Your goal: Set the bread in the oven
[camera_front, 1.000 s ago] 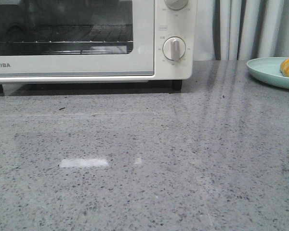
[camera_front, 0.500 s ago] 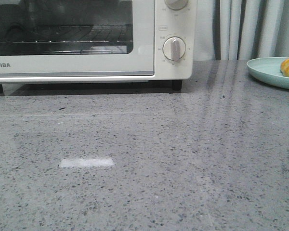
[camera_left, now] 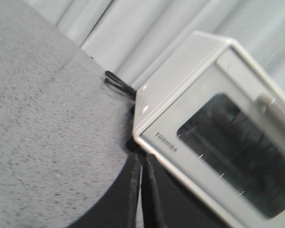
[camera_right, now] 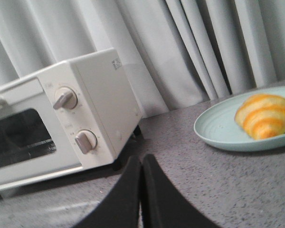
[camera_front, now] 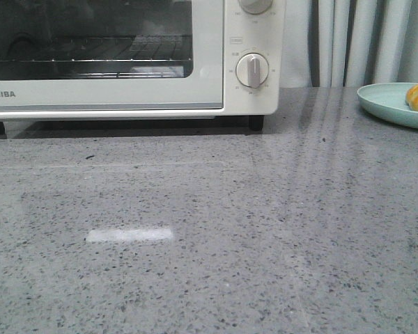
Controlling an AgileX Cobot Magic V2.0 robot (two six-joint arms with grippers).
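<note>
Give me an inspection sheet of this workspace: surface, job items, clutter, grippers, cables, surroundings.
Surface: grey speckled counter, glossy, with a bright reflection.
Bread: on the plate, right of the oven, untouched.
Oven: door shut, rack visible through the glass, two dials on its right side.
Clutter: nothing seen.
Left gripper: fingers together, empty, near the oven's front corner.
Right gripper: fingers together, empty, between oven and plate.
Cables: dark cable behind the oven.
Surroundings: pale curtains behind.

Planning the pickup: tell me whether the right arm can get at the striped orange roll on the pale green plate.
Probably yes. The striped orange roll lies uncovered on the pale green plate, only bare counter before the right gripper, whose fingers are together.
</note>
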